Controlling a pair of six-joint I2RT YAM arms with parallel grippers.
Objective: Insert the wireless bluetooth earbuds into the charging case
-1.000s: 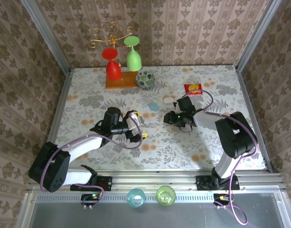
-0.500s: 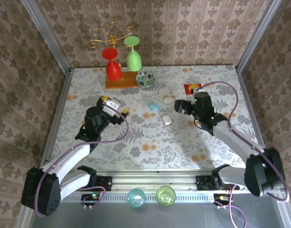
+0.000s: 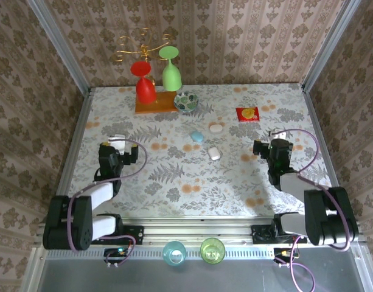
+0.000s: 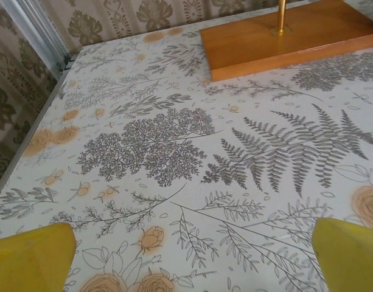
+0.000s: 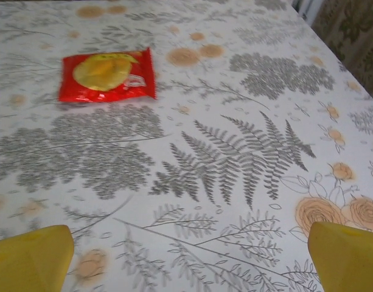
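Observation:
A white pebble-shaped charging case (image 3: 215, 153) lies free on the flowered table (image 3: 174, 182) near its middle. A light blue case (image 3: 197, 136) and another white case (image 3: 216, 128) lie just behind it. The earbuds are hidden or too small to make out. My left gripper (image 3: 117, 141) (image 4: 192, 261) hangs open over bare cloth near the left edge, its yellow fingertips (image 4: 34, 255) wide apart with nothing between them. My right gripper (image 3: 279, 137) (image 5: 189, 258) is open too, over bare cloth on the right, well away from the cases.
A wooden stand (image 3: 154, 104) (image 4: 283, 36) with a red and a green glass stands at the back, a patterned bowl (image 3: 186, 101) beside it. A red snack packet (image 3: 247, 113) (image 5: 107, 74) lies ahead of the right gripper. Two cups (image 3: 174, 252) sit below the front rail.
Both arms have pulled back from the table's middle to their own sides. The right gripper opened and left the white case lying on the cloth.

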